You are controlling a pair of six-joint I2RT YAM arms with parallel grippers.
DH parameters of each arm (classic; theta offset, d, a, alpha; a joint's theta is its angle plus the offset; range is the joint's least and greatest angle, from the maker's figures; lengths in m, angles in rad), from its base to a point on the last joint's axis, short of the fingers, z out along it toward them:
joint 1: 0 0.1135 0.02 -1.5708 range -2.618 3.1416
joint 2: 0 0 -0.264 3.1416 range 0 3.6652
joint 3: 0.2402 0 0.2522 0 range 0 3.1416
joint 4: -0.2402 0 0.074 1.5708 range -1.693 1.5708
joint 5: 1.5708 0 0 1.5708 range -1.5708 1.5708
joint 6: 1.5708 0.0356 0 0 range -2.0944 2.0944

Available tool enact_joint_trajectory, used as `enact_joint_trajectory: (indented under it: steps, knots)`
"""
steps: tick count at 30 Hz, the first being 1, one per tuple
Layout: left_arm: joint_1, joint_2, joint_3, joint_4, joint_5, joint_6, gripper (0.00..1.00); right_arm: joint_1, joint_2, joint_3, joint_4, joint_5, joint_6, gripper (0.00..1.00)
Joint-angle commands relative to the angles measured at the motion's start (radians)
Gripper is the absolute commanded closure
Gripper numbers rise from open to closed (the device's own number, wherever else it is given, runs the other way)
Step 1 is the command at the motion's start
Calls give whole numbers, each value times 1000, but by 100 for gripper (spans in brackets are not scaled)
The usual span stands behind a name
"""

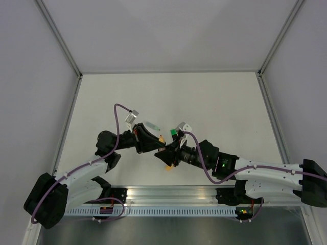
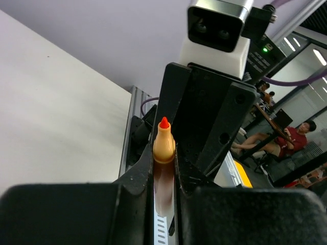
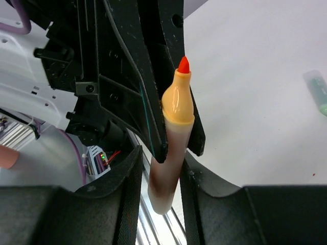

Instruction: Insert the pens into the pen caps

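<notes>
The translucent orange-pink pen (image 2: 163,176), with its orange neck and red tip uncapped, is clamped between my left gripper's (image 2: 164,168) fingers and held above the table; it also shows in the right wrist view (image 3: 168,168). My right gripper (image 3: 162,173) meets the left one tip to tip (image 1: 166,149). Its jaws stand narrowly apart around the pen's rear end, with a thin gap on one side. A pale green pen (image 1: 153,125) lies on the table behind the grippers, also in the right wrist view (image 3: 318,91). A bright green cap (image 1: 174,133) lies beside it. A small orange piece (image 1: 166,167) shows under the grippers.
White table (image 1: 214,102) walled by grey panels on three sides. A slotted aluminium rail (image 1: 168,201) carries both arm bases at the near edge. Purple cables loop over both arms.
</notes>
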Motion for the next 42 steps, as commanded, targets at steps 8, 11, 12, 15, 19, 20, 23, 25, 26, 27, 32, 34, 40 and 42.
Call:
enact_joint_trajectory:
  steps: [8, 11, 12, 15, 19, 20, 23, 25, 26, 27, 32, 34, 40, 42]
  knots:
    - [-1, -11, -21, 168, 56, -55, 98, -3, -15, -42, 147, -92, 31, 97]
    - [-2, -15, -31, 185, 53, -58, 98, -3, -47, -62, 156, -65, 48, 100]
    - [-2, -20, -33, 187, 50, -57, 98, -4, -60, -68, 159, -58, 51, 100]
    - [-2, -30, -39, 184, 42, -52, 98, -6, -115, -91, 156, -46, 57, 100]
    - [-1, -46, -54, 185, 14, -44, 98, -6, -182, -107, 136, -43, 65, 100]
    - [-1, -46, -54, 184, 13, -43, 98, -6, -190, -113, 130, -41, 66, 100]
    - [-1, -40, -47, 171, 21, -41, 98, -4, -192, -110, 116, -49, 69, 100]
    - [-2, -37, -41, 161, 18, -35, 92, -6, -175, -104, 113, -61, 71, 100]
    - [-2, -35, -39, 154, 19, -34, 86, -4, -169, -101, 115, -66, 74, 100]
    - [-1, -34, -33, 141, 21, -31, 84, -6, -160, -97, 112, -71, 74, 100]
    - [-2, -30, -10, 92, 31, -6, 87, -6, -86, -64, 90, -98, 66, 100]
    - [-1, -29, -2, 72, 30, 5, 89, -6, -56, -50, 93, -107, 66, 100]
    - [-2, -23, 5, 53, 36, 12, 86, -4, -25, -33, 95, -107, 63, 100]
    - [-1, -21, 12, 41, 37, 17, 79, -6, -28, -27, 87, -107, 59, 100]
